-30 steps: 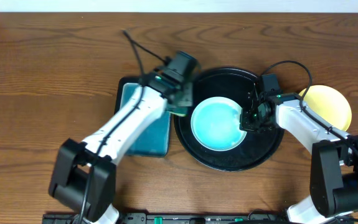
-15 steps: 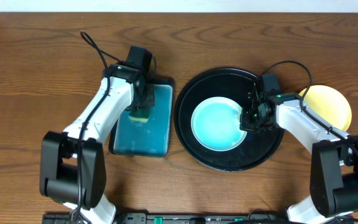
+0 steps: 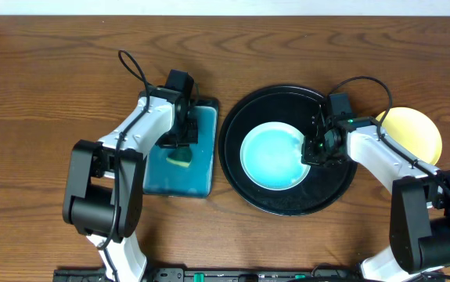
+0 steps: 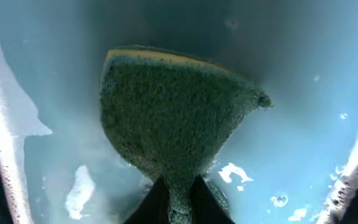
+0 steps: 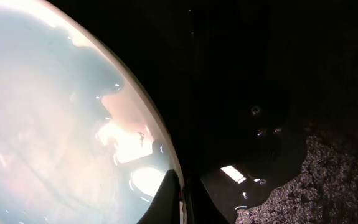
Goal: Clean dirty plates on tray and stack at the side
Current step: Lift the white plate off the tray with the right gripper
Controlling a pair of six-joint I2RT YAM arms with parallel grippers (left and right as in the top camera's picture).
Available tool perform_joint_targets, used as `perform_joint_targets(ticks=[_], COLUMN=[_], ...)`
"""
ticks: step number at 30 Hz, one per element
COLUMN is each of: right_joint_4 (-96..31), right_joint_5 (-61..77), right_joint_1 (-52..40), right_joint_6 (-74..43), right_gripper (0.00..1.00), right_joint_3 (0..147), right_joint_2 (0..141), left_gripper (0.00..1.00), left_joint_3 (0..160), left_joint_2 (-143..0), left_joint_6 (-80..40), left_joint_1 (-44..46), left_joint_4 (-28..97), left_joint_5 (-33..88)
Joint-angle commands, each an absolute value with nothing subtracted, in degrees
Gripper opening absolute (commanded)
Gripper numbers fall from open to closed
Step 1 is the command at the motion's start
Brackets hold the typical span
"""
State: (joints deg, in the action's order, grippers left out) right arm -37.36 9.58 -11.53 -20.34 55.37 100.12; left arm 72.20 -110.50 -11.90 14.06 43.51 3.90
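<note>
A pale mint plate lies in the round black tray. My right gripper is shut on the plate's right rim. In the right wrist view, the plate fills the left side, the gripper pinches its edge, and the wet tray is dark beyond. A yellow plate sits on the table right of the tray. My left gripper is over the teal basin, shut on a green and yellow sponge. In the left wrist view, the sponge fans out from the gripper.
The rectangular black-rimmed teal basin stands just left of the tray and holds foamy water. Cables loop behind both arms. Bare wooden table lies to the far left and along the back.
My left arm swung away from the tray's left edge to the basin, carrying the sponge, and brought it down into the water. The right arm and the mint plate have not moved.
</note>
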Motion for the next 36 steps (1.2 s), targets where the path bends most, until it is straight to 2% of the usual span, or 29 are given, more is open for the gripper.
perform_joint_targets(ticks=[1, 2, 8, 19, 36], right_joint_4=[-38.4, -38.4, -38.7, -43.3, -43.1], right_joint_5=[5.0, 5.0, 5.0, 4.4, -11.7], right_joint_1=[-11.9, -11.9, -11.7, -10.1, -10.2], right_joint_6=[-20.1, -20.1, -20.1, -15.9, -14.0], right_gripper=[0.01, 0.01, 0.01, 0.01, 0.01], right_joint_3=[54.3, 54.3, 54.5, 60.2, 60.9], right_joint_2=[102.0, 102.0, 101.8, 98.0, 83.6], left_gripper=[0.15, 0.08, 0.07, 0.07, 0.08], left_joint_3=[71.8, 71.8, 71.9, 72.0, 71.7], left_joint_2=[-114.0, -114.0, -111.9, -99.7, -107.3], left_joint_6=[-11.0, -11.0, -11.0, -10.9, -11.2], left_joint_1=[14.2, 14.2, 14.2, 13.9, 13.9], left_joint_4=[42.8, 42.8, 44.2, 44.4, 42.6], left_joint_5=[6.7, 6.7, 6.7, 6.6, 6.7])
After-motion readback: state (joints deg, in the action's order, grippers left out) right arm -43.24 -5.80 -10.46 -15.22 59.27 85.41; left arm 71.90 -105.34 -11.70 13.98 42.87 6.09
